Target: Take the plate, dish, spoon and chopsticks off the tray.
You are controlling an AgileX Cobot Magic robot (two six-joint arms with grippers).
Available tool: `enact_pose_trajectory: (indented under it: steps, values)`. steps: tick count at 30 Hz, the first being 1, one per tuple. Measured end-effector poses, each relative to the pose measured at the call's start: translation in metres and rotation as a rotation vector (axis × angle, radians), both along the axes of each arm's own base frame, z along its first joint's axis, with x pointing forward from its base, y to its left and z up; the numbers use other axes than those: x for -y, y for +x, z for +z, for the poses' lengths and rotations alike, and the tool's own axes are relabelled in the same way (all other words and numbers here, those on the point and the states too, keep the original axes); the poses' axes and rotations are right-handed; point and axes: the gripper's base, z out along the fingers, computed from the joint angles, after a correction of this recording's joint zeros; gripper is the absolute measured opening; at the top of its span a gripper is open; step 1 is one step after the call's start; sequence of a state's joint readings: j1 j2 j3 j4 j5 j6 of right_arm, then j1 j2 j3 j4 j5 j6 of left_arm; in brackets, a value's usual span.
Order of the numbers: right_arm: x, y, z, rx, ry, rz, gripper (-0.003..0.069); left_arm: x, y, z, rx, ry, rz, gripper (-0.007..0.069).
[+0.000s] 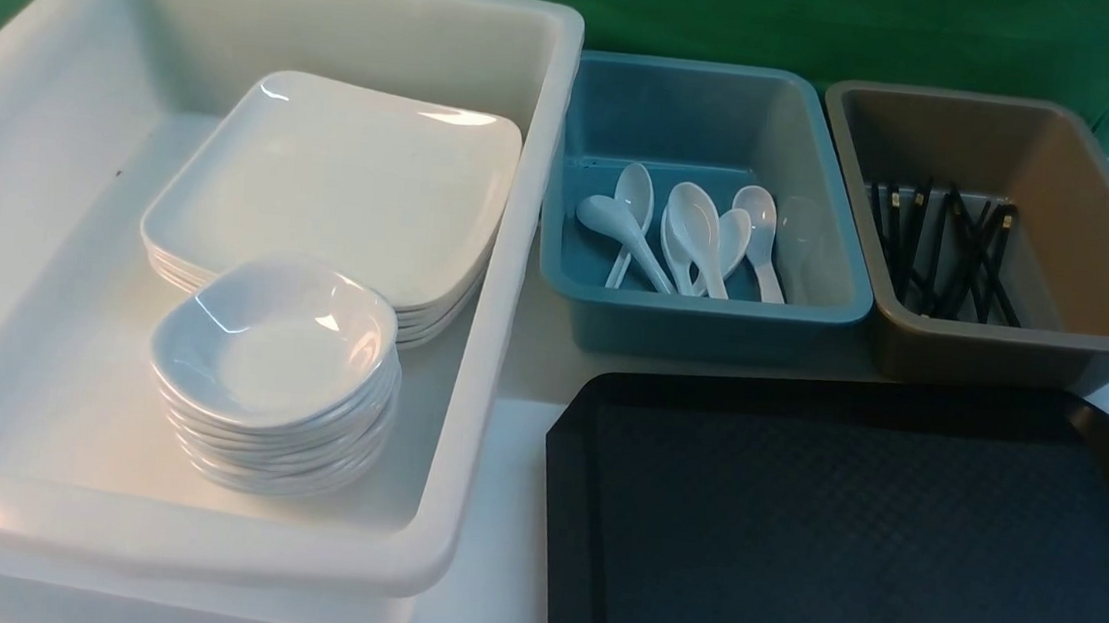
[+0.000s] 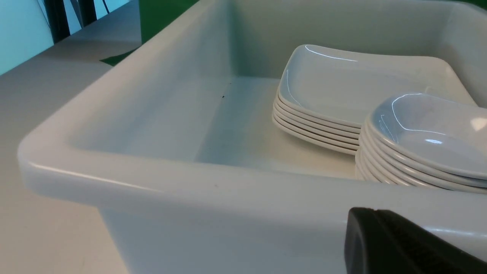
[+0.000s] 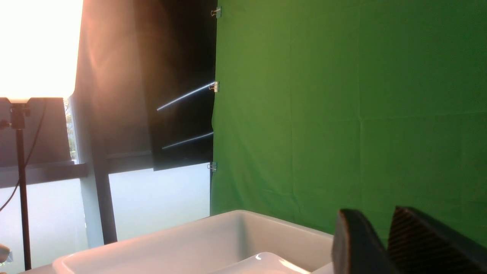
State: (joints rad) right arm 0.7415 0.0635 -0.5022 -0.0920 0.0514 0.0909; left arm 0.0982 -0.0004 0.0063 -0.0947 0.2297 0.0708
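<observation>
neither gripper appears in the front view. lower right, the textured black tray point(image 1: 856, 539) lies bare; plate point(image 1: 346, 173) tops a stack in the white tub point(image 1: 22, 205) at left, spoons point(image 1: 697, 234) fill the teal bin point(image 1: 705, 310), chopsticks point(image 1: 941, 250) the brown bin point(image 1: 1100, 269).

left wrist view: one black finger point(image 2: 399, 243) at lower right, spread cannot be judged; glossy stacked bowls point(image 2: 418, 152) beside the plates.

right wrist view: right gripper point(image 3: 388, 243) with two ribbed fingers slightly parted, holding nothing, before green cloth point(image 3: 342, 114).
</observation>
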Motion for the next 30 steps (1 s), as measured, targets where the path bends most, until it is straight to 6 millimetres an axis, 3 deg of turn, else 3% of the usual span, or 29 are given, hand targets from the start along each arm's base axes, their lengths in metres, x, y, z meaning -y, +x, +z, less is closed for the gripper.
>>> enact_pose_trajectory:
  steps: [24, 30]
  values:
    - [0.000, 0.000, 0.000, -0.007, 0.000, 0.002, 0.0218, 0.000, 0.000, 0.000, 0.000, 0.004, 0.000, 0.0004]
    - [-0.006, 0.005, -0.015, -0.061, -0.035, 0.014, 0.0225, 0.000, 0.000, 0.000, 0.000, 0.004, 0.000, 0.0004]
